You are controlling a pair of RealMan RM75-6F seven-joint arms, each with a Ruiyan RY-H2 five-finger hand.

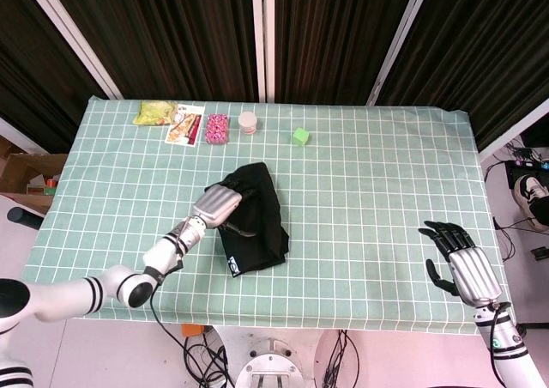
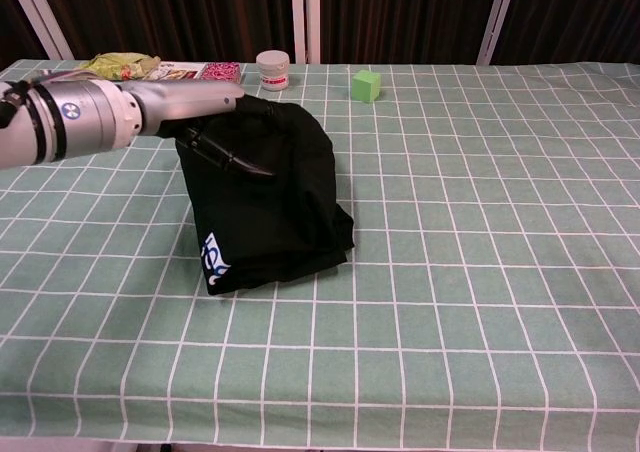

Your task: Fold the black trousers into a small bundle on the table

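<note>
Head view: black trousers lie folded in a compact, roughly rectangular bundle near the middle of the green checked table.
Logo: a small white-blue mark at the bundle's near-left corner.
Left hand: flat over the bundle's left edge, fingers extended, gripping nothing.
Right hand: empty, fingers apart, at the table's near-right edge.

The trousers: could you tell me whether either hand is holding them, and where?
Neither. The left hand lies flat on the trousers; the right hand is open.
</note>
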